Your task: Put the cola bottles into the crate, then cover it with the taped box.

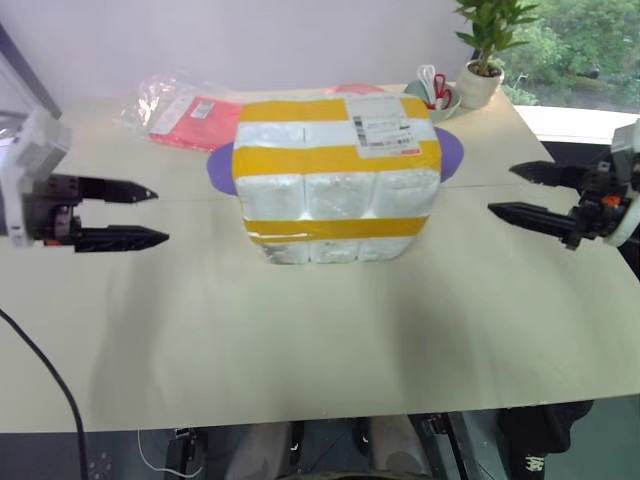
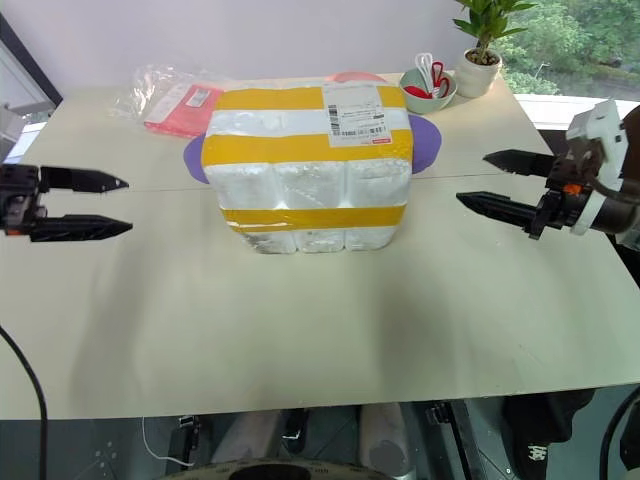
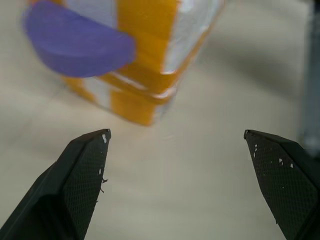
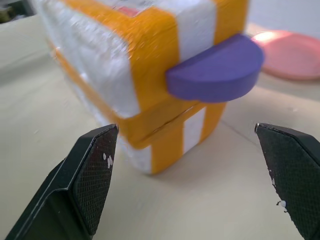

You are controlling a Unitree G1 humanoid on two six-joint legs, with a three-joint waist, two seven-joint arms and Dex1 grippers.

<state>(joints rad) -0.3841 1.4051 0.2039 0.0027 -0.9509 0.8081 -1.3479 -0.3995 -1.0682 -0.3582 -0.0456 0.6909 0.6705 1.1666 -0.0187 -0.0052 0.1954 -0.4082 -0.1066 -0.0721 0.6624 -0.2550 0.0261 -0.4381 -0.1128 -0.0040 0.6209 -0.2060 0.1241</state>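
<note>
Pale beige tabletop [image 1: 300,340] runs back to a plain wall, with a window and greenery at the far right corner, where a potted plant [image 1: 487,45] and a green bowl [image 1: 433,98] stand; the taped box [image 1: 335,180] sits in the middle with its shipping label [image 1: 380,124] on top, a plastic bag [image 1: 180,108] behind it to my left, and my left gripper [image 1: 155,215] and right gripper [image 1: 503,190] hover on either side, both well apart from it with fingers spread wide. From my left wrist, bare table lies between my parted fingers [image 3: 85,175], with the box's corner and a purple handle [image 3: 75,45] beyond. From my right wrist, my parted fingers [image 4: 95,170] frame the box's other purple handle [image 4: 215,70], and a pink plate [image 4: 290,52] lies on the table behind.
</note>
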